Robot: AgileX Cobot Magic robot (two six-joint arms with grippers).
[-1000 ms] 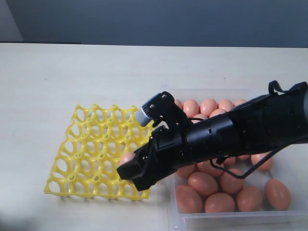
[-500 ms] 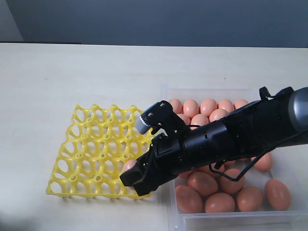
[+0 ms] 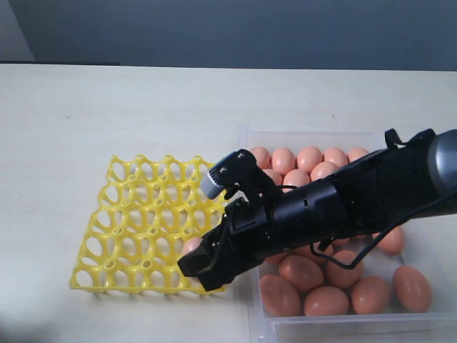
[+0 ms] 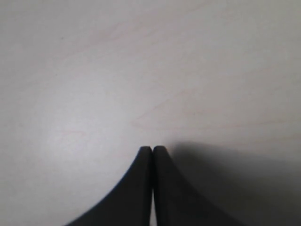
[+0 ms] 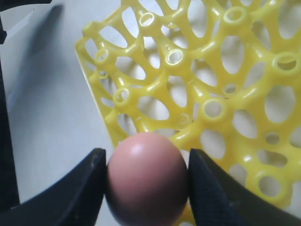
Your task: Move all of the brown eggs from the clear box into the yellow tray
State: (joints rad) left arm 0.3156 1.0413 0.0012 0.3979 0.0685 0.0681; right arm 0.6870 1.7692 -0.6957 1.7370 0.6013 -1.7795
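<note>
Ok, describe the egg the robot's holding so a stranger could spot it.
Find the yellow tray left of the clear box. At the tray's front corner nearest the box, the right gripper is shut on one brown egg. It is the only egg outside the box.

looks like a robotics lab bench to me, plain pale tabletop (image 3: 107, 107) filling most of the shot, flat grey-blue wall (image 3: 250, 28) along 12 o'clock, black robot arm (image 3: 343, 200) at 3 o'clock, just a yellow tray (image 3: 146, 264) and clear box (image 3: 307, 134) of brown eggs (image 3: 310, 158) as props
</note>
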